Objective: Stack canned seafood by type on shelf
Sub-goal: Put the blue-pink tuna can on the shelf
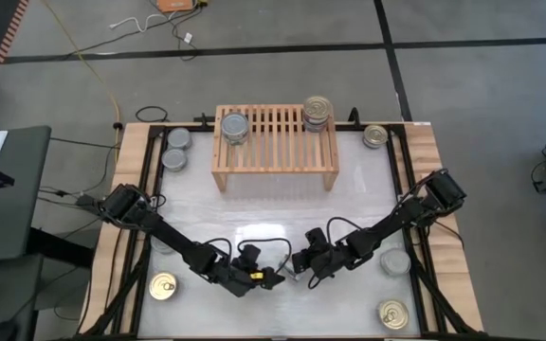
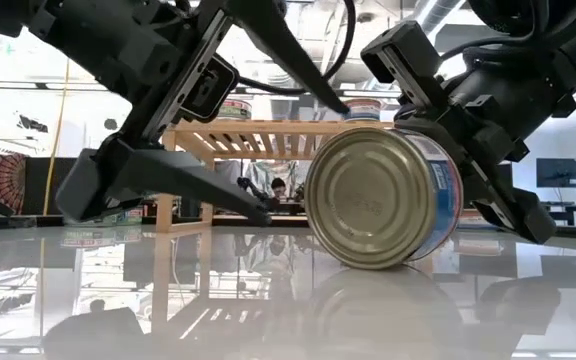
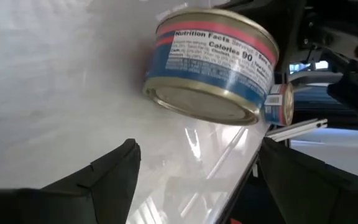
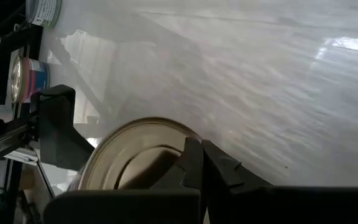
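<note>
- Nearest the low camera, a blue-and-red labelled can (image 2: 383,195) stands on its rim on the tabletop (image 1: 273,204), its gold flat end facing forward.
- Behind that can sits the right gripper (image 1: 301,262), its fingers closed on each other against the can's end; the right wrist view shows the fingers pinched together over the round end (image 4: 126,155).
- Just beside it, facing from the other side, the left gripper (image 1: 271,277) has its fingers spread wide and holds nothing; its wrist view shows the tilted can (image 3: 213,65) ahead of the open fingers, not touching them.
- Well beyond both grippers stands the shelf (image 1: 275,144), with a silver-topped can (image 1: 234,126) on one end and a stack of two or more cans (image 1: 318,112) on the other.
- Loose cans lie around: two (image 1: 175,149) beside the shelf's left leg, one (image 1: 375,135) beside its right leg, two (image 1: 163,286) near the left arm, and two (image 1: 394,289) near the right arm.
</note>
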`<state>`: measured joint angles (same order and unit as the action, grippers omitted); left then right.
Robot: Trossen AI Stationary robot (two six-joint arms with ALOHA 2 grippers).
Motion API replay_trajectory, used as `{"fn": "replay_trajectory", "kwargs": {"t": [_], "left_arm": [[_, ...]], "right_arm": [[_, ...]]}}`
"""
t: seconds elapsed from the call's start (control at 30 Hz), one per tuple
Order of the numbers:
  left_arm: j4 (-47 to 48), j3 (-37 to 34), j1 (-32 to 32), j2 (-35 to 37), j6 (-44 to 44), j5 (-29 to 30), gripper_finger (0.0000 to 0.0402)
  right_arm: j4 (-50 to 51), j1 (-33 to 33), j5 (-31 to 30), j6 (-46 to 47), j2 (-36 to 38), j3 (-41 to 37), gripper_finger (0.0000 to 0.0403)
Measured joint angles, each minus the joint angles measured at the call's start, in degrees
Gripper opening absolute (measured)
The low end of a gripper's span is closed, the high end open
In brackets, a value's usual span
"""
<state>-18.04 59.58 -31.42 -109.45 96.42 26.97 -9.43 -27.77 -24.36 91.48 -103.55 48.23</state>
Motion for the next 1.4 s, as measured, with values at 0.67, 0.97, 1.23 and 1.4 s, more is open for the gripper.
{"fn": "replay_trajectory", "kwargs": {"t": [0.67, 0.97, 1.23, 1.4], "left_arm": [[0.6, 0.0, 0.0, 0.0, 1.8, -4.3, 0.0313], [2.3, 0.1, 0.3, 0.0, 0.3, -5.5, 0.0313], [8.0, 0.1, 1.5, -0.2, 2.7, -9.5, 0.0313], [9.3, 0.1, 3.2, -0.2, 1.1, -9.0, 0.0313]], "right_arm": [[14.8, -0.2, -0.3, -12.5, 12.7, 0.1, 0.0028], [12.4, -2.7, -0.1, -9.9, 9.7, 0.1, 0.0021], [9.9, -3.0, -0.5, -10.7, 9.5, 0.1, 0.0023], [8.8, -3.0, -0.7, -11.3, 9.5, 0.1, 0.0022]]}}
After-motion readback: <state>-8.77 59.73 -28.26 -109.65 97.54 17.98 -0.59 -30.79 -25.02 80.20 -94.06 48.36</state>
